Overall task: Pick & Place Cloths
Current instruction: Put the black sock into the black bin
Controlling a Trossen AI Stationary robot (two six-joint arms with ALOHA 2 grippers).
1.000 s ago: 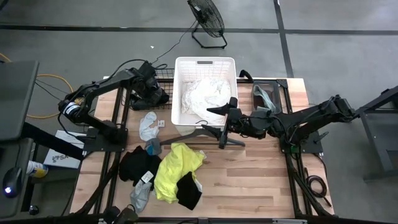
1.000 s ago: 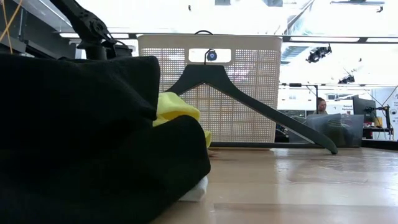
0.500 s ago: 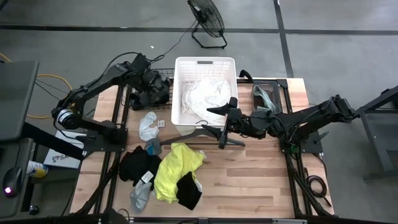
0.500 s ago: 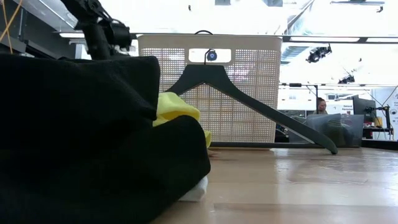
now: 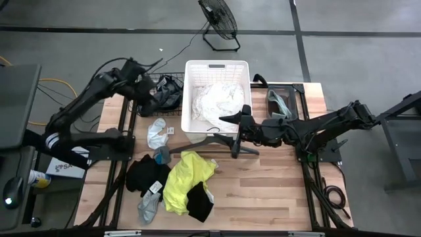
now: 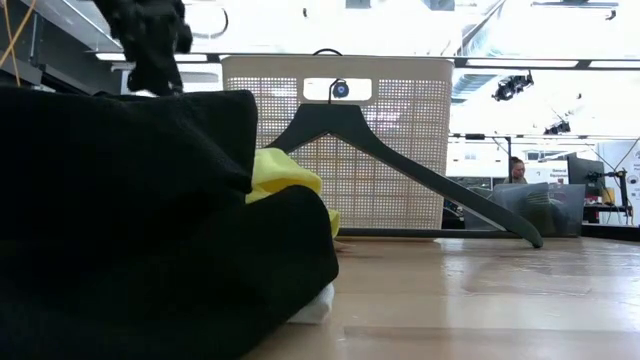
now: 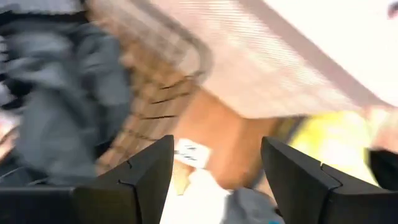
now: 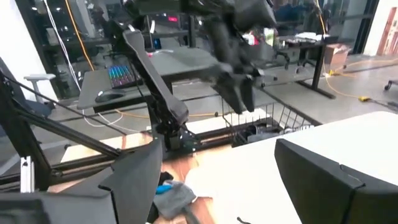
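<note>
A large white lacy cloth [image 5: 214,99] lies in the white slatted basket [image 5: 217,64]. On the table's near left lie a neon yellow cloth [image 5: 186,179], two black cloths [image 5: 143,174] [image 5: 200,201] and small white and grey ones [image 5: 156,133] [image 5: 148,208]. Another black cloth [image 5: 170,92] rests in a wire rack at the far left. My left gripper [image 5: 148,103] [image 7: 214,168] hangs open above the rack's left side, with nothing between its fingers. My right gripper [image 5: 233,133] [image 8: 230,180] stands open and level at the basket's near right corner, above the dark hanger [image 5: 214,141].
The hanger [image 6: 430,175] leans on the basket's near wall [image 6: 260,100], its hook at the handle slot. A dark tray with a greenish cloth [image 5: 277,102] sits far right. A black cloth [image 6: 120,220] blocks the low view's left. Bare wood lies near right [image 5: 276,191].
My left gripper has risen from the wire rack and drawn back toward the table's left, tipping less steeply downward. The black cloth it was down on has stayed in the rack and now lies apart from the fingers. My right arm has kept still.
</note>
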